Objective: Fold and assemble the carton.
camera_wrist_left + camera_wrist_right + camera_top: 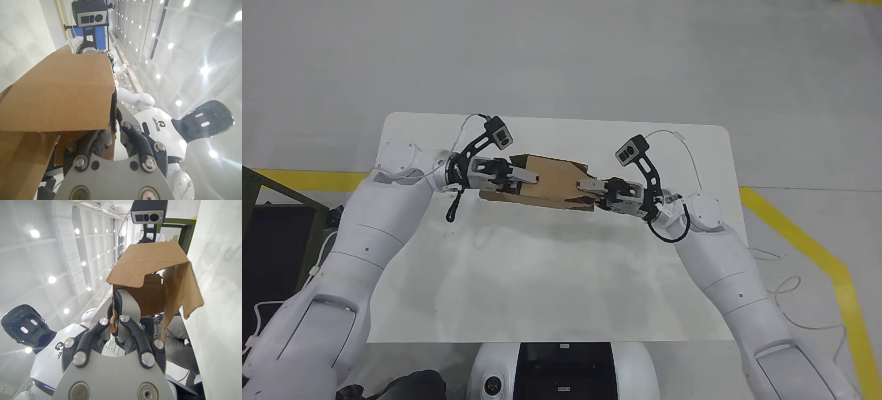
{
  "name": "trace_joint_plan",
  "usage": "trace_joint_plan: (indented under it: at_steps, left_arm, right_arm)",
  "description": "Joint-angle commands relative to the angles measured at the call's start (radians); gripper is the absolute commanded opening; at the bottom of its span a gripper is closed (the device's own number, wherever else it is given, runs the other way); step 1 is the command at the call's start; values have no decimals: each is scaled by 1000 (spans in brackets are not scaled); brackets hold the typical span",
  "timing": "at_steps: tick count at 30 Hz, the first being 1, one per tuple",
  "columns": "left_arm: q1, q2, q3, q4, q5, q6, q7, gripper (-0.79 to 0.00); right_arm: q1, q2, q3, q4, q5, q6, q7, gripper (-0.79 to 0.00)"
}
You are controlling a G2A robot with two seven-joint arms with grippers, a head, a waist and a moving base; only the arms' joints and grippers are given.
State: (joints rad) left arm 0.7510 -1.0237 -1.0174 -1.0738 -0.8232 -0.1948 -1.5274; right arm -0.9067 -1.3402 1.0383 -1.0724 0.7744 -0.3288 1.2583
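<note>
**Carton held between both pincers over the desk**

From where I stood, the brown carton (pixel 552 178) hung in the air above the far half of the white desk (pixel 542 290), caught between the two arms. The left pincer (pixel 529 176) had closed on one end, its fingers pressed together over the corrugated edge of a panel. The right pincer (pixel 584 187) gripped the opposite end the same way, with a strip of cardboard nipped tight between its fingers. The two arms came in from either side, so the pincers faced each other across the carton. It was only partly formed: its panels stood at angles rather than square. On the right pincer's side one loose flap (pixel 189 298) hung out towards the desk surface.
</note>
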Motion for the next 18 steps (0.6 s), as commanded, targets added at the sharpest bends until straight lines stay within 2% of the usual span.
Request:
trace_joint_plan:
  at_steps: [1,7,13,18]
  left_arm:
    - [2,1,-9,0,0,-14,3,-785]
    - [19,4,-26,-3,47,-39,47,-785]
    - [22,9,-24,11,107,-38,-8,-785]
    - [8,17,4,7,153,-26,-9,-785]
  right_arm:
    - [-1,0,4,0,2,3,-7,0]
    - [-12,10,34,1,-13,39,-28,0]
    - [-37,35,89,-5,-86,89,-38,0]
    - [-68,59,130,-46,-163,115,-19,0]
